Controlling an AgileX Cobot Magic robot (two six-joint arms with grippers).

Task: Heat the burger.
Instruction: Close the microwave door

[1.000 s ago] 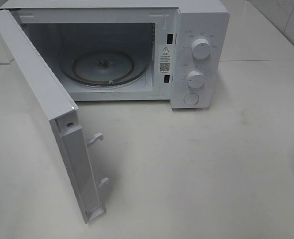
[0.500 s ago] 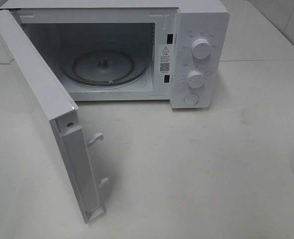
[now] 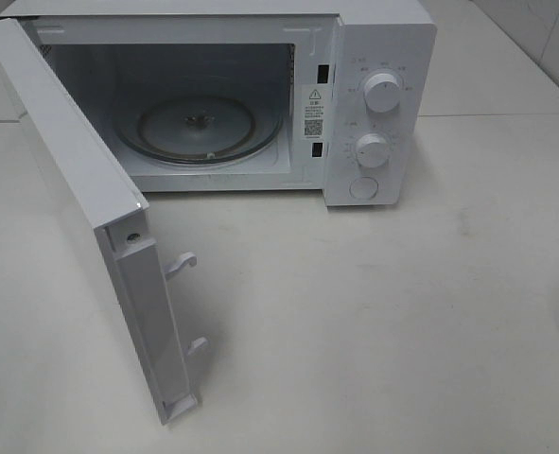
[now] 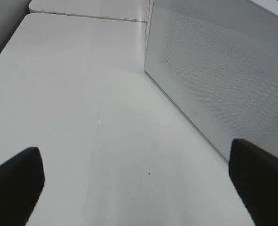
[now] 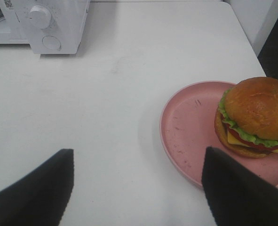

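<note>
Nearest in the rt wrist view: right gripper, fingers spread wide, nothing between them, hovering over bare table. Just past it sits the burger on a pink plate, set toward the plate's far side, not centred. Burger not gripped, no contact w/ either finger.

Left gripper likewise spread apart and empty, pointing along the tabletop beside the microwave door.

Progress, as I judge it: door already swung fully open, so prep is done. Left to do: pick up burger (or plate), carry it across, set on turntable, shut door, turn the knobs. Burger and plate are out of the overhead frame, off to the right.

Materials: bun glossy, golden-brown, domed; frilly green lettuce, yellow cheese edge, red layer under it. Plate matte pink, round, raised rim, some scuffs. Table smooth off-white, faint marks. Door panel has fine dotted mesh. Farthest: microwave body white, boxy; turntable clear glass, round; two round dials plus a round button below.
</note>
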